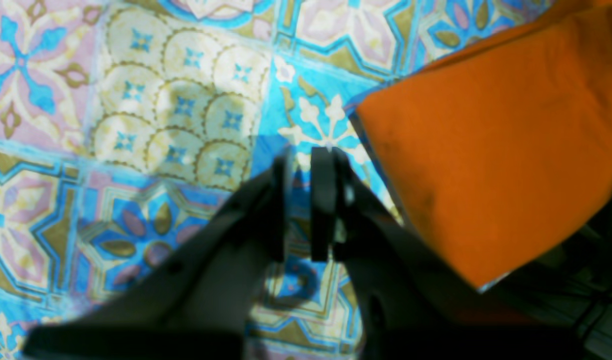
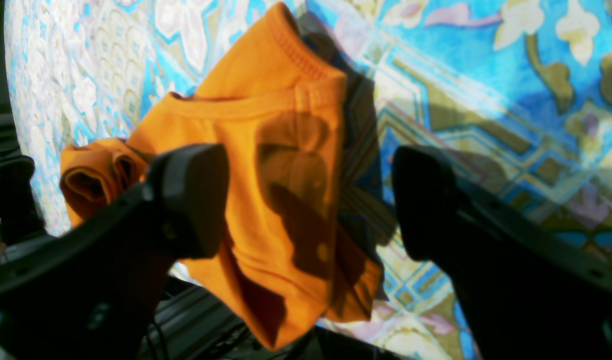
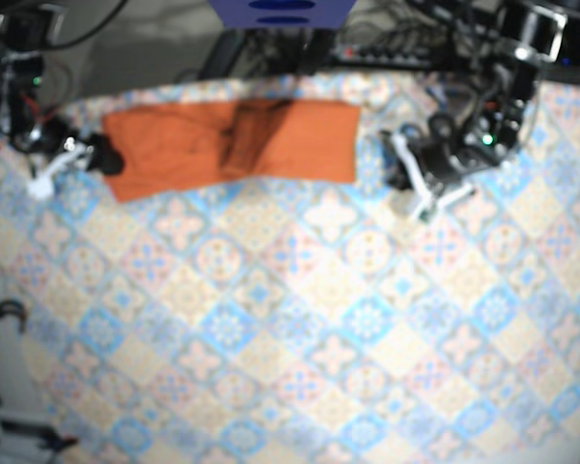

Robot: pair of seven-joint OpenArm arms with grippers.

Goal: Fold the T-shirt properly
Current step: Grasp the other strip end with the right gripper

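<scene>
The T-shirt [image 3: 230, 147] lies along the far edge of the desk [image 3: 319, 338] as a long orange band, its sides apparently already turned in, so the lengthwise folding looks done. What seems left is the crosswise folding, bringing one end over the other to make a compact packet, and some tidying. A dark crease crosses the middle of the band in the base view. In the right wrist view the end with the ribbed collar is rumpled, with a rolled bit of fabric bunched at one side and a corner that seems to droop past the desk edge. The right gripper [image 2: 308, 200] hovers over that collar end with its jaws spread wide and nothing between them. The left gripper [image 1: 301, 160] sits just beside the opposite end of the band, over the patterned cloth and not touching the fabric, its jaws drawn nearly together with only a slit between them and holding nothing. By this reading the task is perhaps halfway, with neither end yet grasped.
</scene>
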